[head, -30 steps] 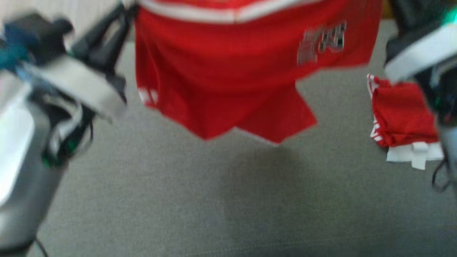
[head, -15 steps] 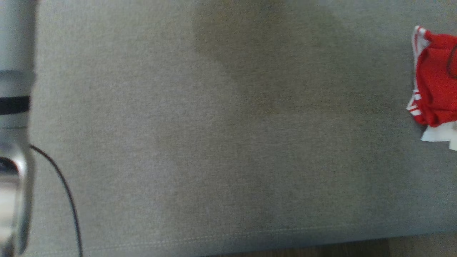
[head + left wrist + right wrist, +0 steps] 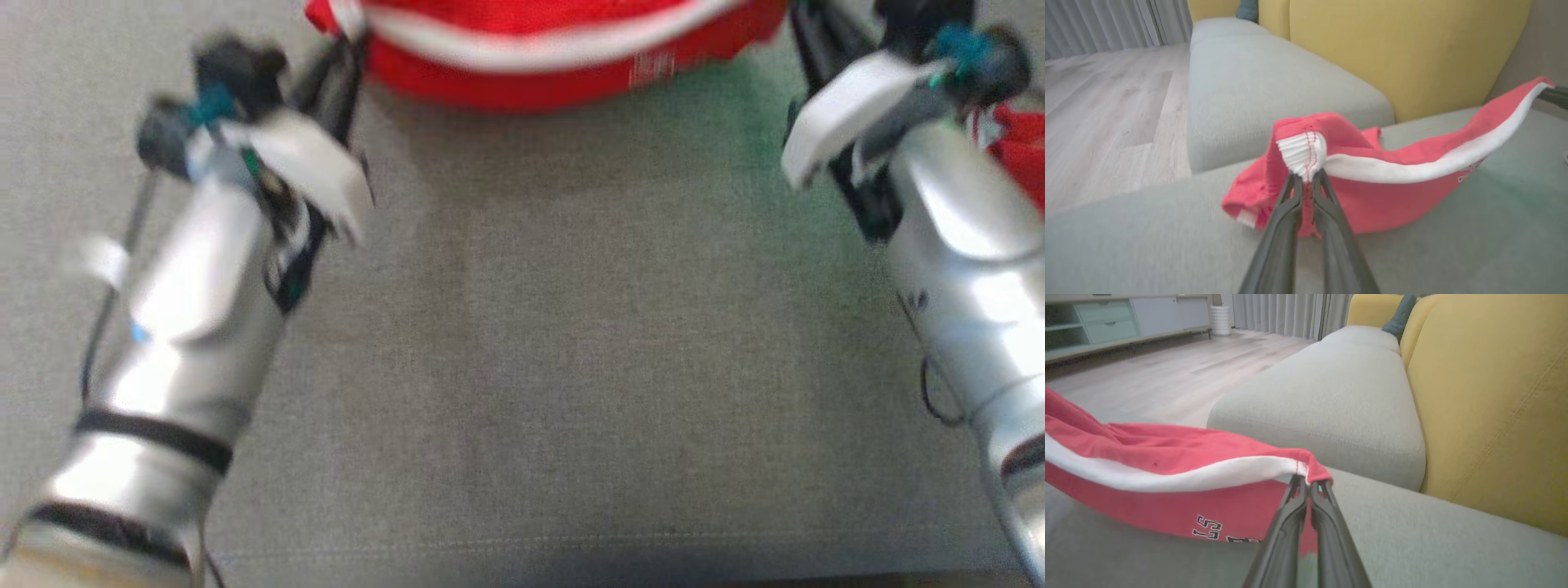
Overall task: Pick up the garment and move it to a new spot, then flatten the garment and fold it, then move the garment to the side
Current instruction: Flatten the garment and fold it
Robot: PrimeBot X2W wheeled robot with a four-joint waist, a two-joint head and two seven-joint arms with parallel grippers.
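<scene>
The grey sofa seat (image 3: pixel 522 392) spreads wide in front of the robot, with yellow back cushions (image 3: pixel 1486 416) rising behind it. The red garment (image 3: pixel 1372 204), shorts with a white waistband, is stretched between both arms, and its lower part seems to sag onto the seat. The left hand (image 3: pixel 1306 179) is clenched on one end of the waistband. The right hand (image 3: pixel 1306 482) pinches the other end. A smaller piece of red cloth (image 3: pixel 1020 151) lies beside the right forearm.
</scene>
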